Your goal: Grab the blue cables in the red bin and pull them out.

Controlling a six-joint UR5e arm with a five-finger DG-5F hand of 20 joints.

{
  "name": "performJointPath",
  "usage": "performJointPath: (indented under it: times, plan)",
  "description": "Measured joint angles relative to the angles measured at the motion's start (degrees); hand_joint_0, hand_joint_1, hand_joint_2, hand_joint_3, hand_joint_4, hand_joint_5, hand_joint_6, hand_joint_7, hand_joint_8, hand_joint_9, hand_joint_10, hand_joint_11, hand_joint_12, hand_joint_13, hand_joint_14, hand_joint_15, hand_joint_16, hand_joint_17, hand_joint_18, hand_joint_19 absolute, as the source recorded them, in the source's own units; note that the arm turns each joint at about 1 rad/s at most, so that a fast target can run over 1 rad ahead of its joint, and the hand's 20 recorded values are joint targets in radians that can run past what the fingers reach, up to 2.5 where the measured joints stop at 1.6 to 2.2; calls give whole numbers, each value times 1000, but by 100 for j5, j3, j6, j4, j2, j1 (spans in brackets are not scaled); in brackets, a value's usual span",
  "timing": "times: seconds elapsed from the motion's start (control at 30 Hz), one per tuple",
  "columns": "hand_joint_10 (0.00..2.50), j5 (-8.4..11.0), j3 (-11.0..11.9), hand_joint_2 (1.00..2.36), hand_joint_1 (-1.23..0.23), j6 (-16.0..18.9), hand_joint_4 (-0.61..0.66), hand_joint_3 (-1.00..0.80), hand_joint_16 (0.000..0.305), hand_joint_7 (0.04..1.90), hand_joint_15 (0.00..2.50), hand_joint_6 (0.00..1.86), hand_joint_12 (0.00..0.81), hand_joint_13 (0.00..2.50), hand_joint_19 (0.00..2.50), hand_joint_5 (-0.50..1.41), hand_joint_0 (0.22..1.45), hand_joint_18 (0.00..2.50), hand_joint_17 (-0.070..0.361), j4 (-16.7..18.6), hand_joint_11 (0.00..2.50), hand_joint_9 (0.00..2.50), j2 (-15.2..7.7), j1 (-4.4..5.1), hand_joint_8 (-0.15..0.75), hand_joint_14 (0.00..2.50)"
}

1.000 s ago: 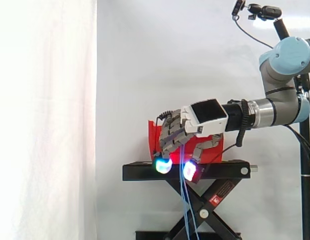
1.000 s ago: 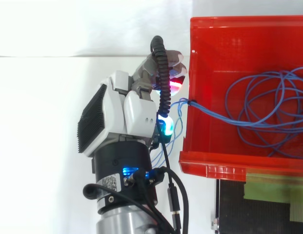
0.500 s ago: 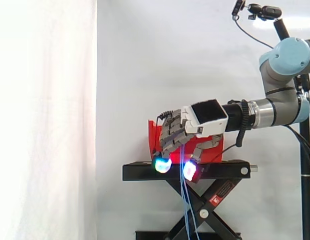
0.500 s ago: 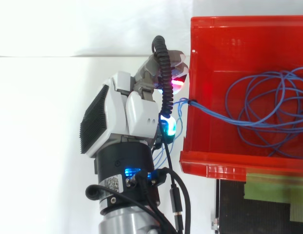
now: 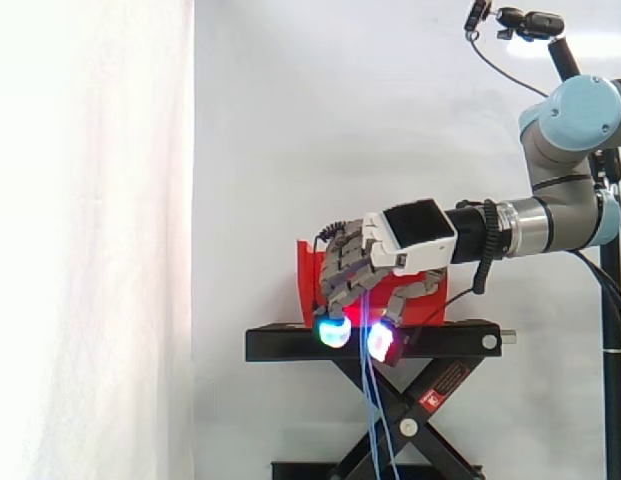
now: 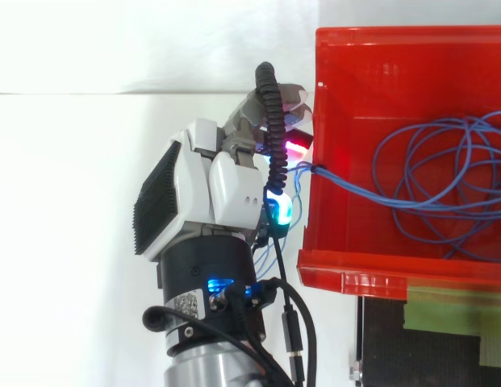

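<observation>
Blue cables (image 6: 371, 193) run over the red bin's (image 6: 355, 81) left wall into the hand (image 5: 390, 245), which is curled round them. The pull has not begun; next, close finger and thumb on them.

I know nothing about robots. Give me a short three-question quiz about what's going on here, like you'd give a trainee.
1. True or false: the blue cables lie wholly inside the red bin.
2. Where is the hand? A inside the bin; B outside it, beside its wall; C high above the bin.
3. Fill in: the hand's fingers curl round the ___.
Key: 1 false, some strands hang over the wall; 2 B; 3 blue cables.
</observation>
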Motion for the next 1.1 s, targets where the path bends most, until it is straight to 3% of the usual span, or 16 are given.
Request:
performJointPath:
  times: [0.23,0.47,0.8,0.9,1.0,1.1]
  plan:
    - [21,0,0,1000,-925,-4,80,-1000,49,801,828,60,380,776,691,848,834,581,109,20,1003,802,-1,2,260,25]
    - [21,0,-1,1000,-925,-16,65,-1000,49,757,823,234,378,779,691,833,837,587,109,22,1015,817,-1,22,257,26]
    - [21,2,-4,1000,-925,-17,59,-1000,48,733,822,305,376,788,682,836,846,591,109,22,1008,829,0,39,259,25]
    - [21,6,-4,1000,-926,-20,58,-1000,48,737,827,292,374,788,690,837,847,596,109,22,1008,831,0,51,258,26]
    - [22,9,-6,1000,-925,-19,74,-1000,48,813,832,37,373,788,692,867,845,594,109,22,1006,827,0,62,257,26]
    - [22,17,-4,1000,-926,-18,77,-1000,48,778,829,3,375,787,690,854,841,591,109,22,1010,824,-1,74,253,26]
